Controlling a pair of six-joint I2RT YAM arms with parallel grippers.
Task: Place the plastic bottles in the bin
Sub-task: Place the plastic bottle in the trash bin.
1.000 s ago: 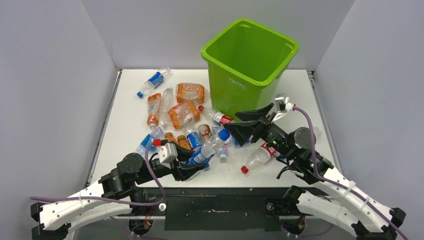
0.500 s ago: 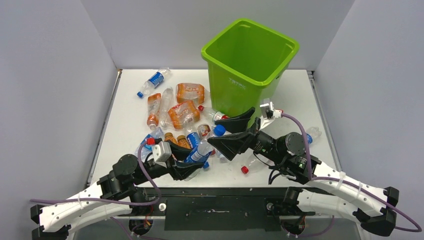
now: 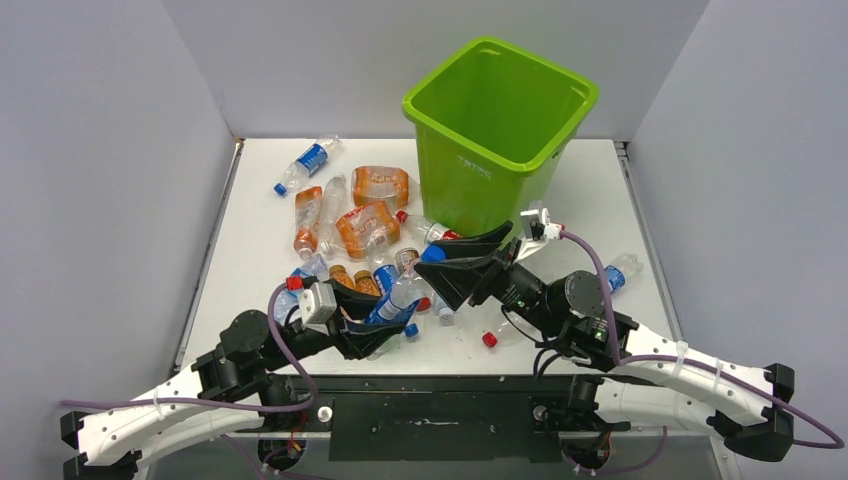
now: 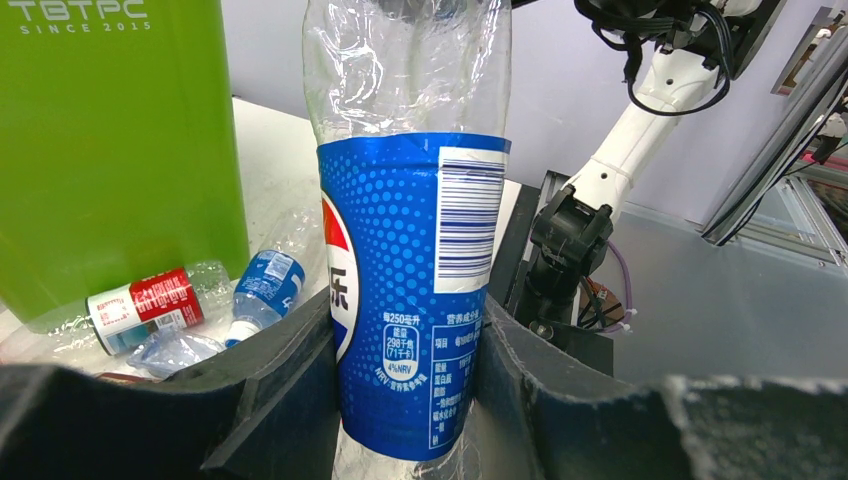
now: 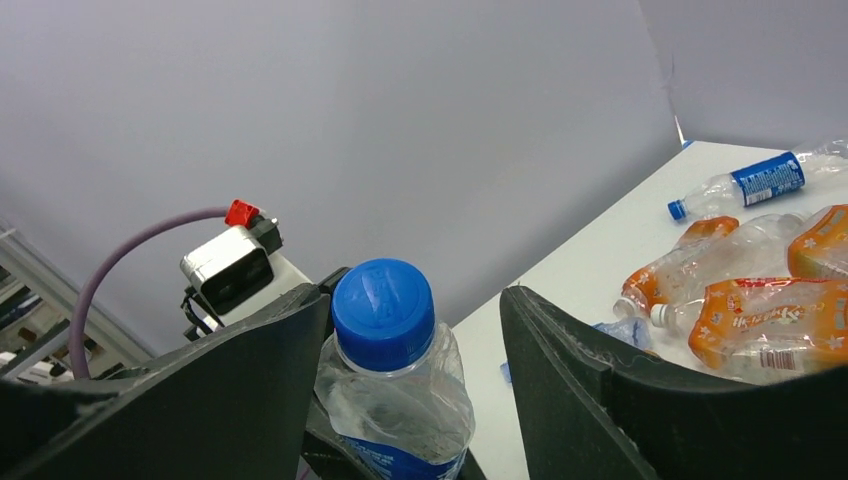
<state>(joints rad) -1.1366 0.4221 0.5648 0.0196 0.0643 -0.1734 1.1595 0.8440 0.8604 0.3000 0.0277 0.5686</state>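
Note:
My left gripper [image 3: 378, 322] is shut on a clear bottle with a blue label [image 3: 400, 300] and holds it tilted up above the near part of the table. In the left wrist view the bottle [image 4: 400, 230] stands between the two fingers of that gripper [image 4: 405, 315]. My right gripper [image 3: 452, 268] is open, and the bottle's blue cap [image 5: 383, 312] sits between its spread jaws [image 5: 418, 300], close to the left finger. The lime-green bin [image 3: 500, 110] stands upright at the back, empty as far as I see. Several crushed bottles [image 3: 360, 225] lie in a pile left of the bin.
A red-capped bottle [image 3: 503, 325] lies under the right arm. Another bottle [image 3: 620, 270] lies near the right wall, and a blue-labelled one [image 3: 305, 163] at the far left. Grey walls close in three sides. The bin's wall [image 4: 110, 150] is close by in the left wrist view.
My right gripper has swung left and down from beside the bin, so its open jaws now straddle the cap of the held bottle. My left gripper has drawn back slightly, tilting the bottle up.

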